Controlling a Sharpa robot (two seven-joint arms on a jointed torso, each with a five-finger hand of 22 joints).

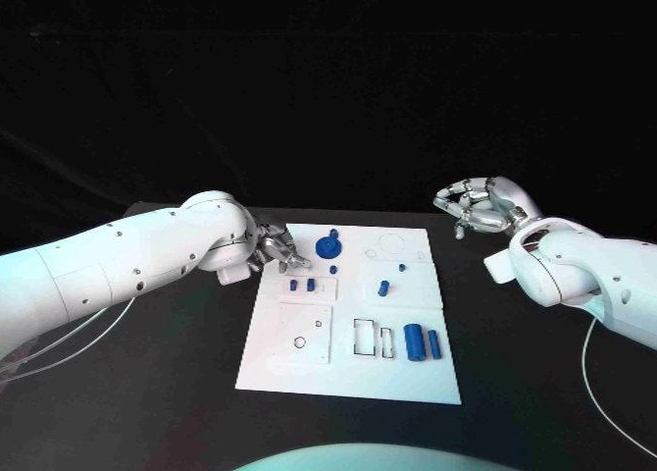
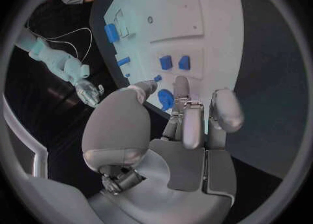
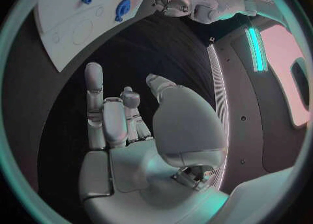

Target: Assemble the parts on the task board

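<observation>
Parts lay scattered over the task board (image 1: pixel 308 363) at table centre, and the round blue gear (image 1: pixel 330 245), toward its twelve o'clock edge, looked to be the piece in hand. My left hand (image 1: pixel 277 250) hovered at the gear's nine o'clock, fingers narrowly parted and holding nothing; closing on it called for a short reach. My right hand (image 1: pixel 475 208) hung off the board near two o'clock, fingers curled in, empty.
</observation>
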